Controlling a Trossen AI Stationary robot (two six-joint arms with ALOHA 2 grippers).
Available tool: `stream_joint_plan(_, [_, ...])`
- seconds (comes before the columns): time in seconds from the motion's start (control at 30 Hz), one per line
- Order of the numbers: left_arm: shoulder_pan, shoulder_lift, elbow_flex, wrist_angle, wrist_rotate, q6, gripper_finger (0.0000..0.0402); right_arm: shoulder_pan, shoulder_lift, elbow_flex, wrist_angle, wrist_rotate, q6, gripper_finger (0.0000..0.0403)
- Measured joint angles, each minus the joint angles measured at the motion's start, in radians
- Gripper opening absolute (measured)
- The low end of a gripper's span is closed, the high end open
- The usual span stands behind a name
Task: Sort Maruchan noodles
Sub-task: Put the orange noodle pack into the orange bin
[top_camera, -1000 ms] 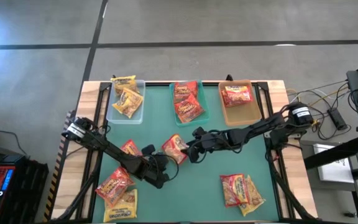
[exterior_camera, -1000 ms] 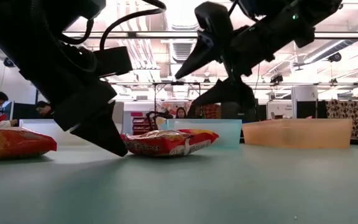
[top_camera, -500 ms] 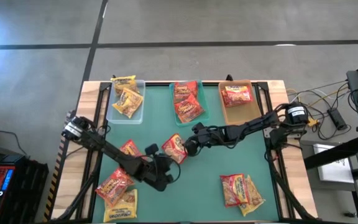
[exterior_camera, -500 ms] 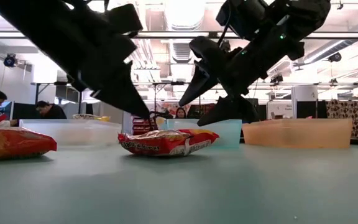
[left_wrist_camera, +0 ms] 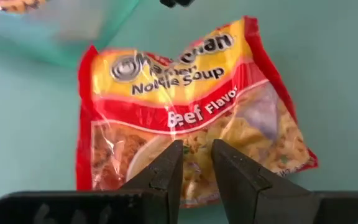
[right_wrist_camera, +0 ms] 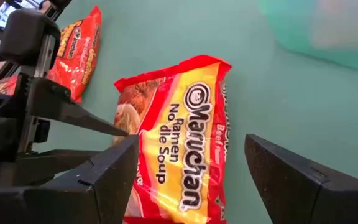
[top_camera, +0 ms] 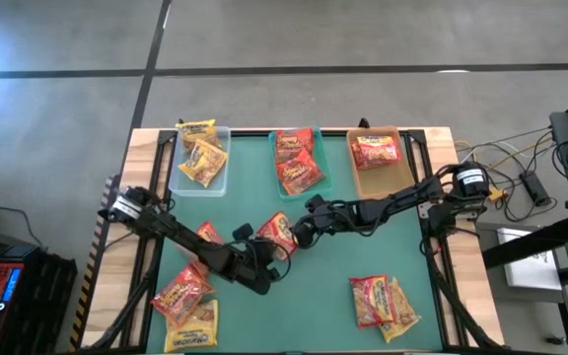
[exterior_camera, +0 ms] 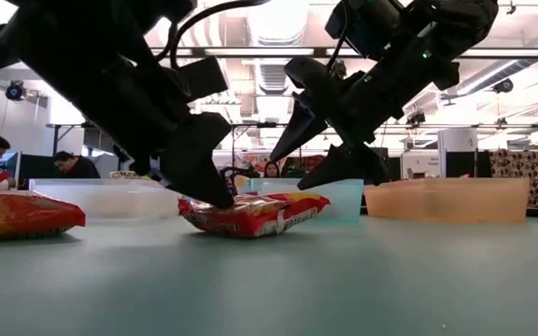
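On your teal table mat (top_camera: 323,286) the beef-flavor Maruchan packet (top_camera: 277,235) lies mid-table, your left gripper (left_wrist_camera: 196,163) nearly closed with its fingertips at the packet's edge, gripping nothing, your right gripper (right_wrist_camera: 191,171) spread wide just above it.

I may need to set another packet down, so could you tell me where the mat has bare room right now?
The widest bare stretch of mat lies between the left gripper and the packet pair near the right corner. Another runs below the tan tray, beside the right arm. It is crowded mid-table, where both grippers meet at the beef packet, right gripper open, and around the left-corner packets.
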Motion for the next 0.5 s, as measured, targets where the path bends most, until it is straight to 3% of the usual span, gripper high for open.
stream_joint_plan(0.2, [-0.014, 0.014, 0.000, -0.006, 0.009, -0.027, 0.0074, -0.002, 0.000, 0.000, 0.000, -0.074, 0.004, 0.0303])
stream_joint_plan(0.5, [-0.016, 0.015, 0.000, -0.004, 0.012, -0.037, 0.0074, -0.002, 0.000, 0.000, 0.001, -0.079, 0.001, 0.0346])
